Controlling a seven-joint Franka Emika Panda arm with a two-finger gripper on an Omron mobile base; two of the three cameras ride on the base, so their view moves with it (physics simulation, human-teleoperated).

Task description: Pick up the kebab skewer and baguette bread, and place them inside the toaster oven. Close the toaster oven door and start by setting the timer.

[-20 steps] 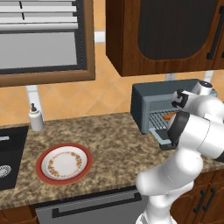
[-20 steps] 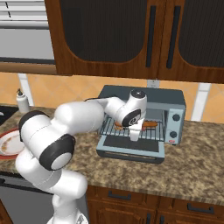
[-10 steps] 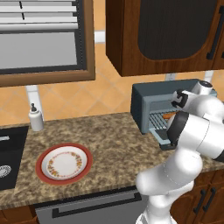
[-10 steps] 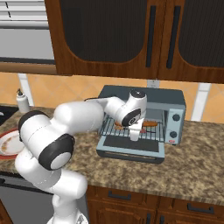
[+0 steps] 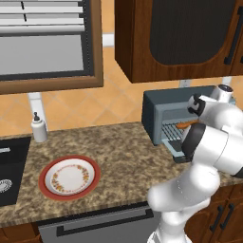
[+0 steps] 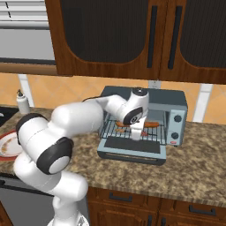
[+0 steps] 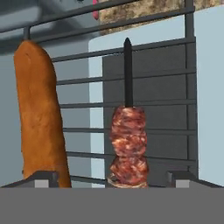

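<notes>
Close before me my gripper (image 7: 111, 177) stands with its two finger tips (image 7: 43, 178) spread wide apart, the kebab skewer (image 7: 128, 146) between them but touched by neither, so I have hold of nothing. The skewer lies on the wire rack (image 7: 175, 103) of the toaster oven (image 6: 143, 121), and just beside it on the same rack, not touching it, lies the baguette bread (image 7: 39, 113). Below the rack the toaster oven door (image 6: 131, 148) hangs dropped open, and far off along the counter (image 5: 118, 156) sits a red-rimmed plate (image 5: 69, 176).
</notes>
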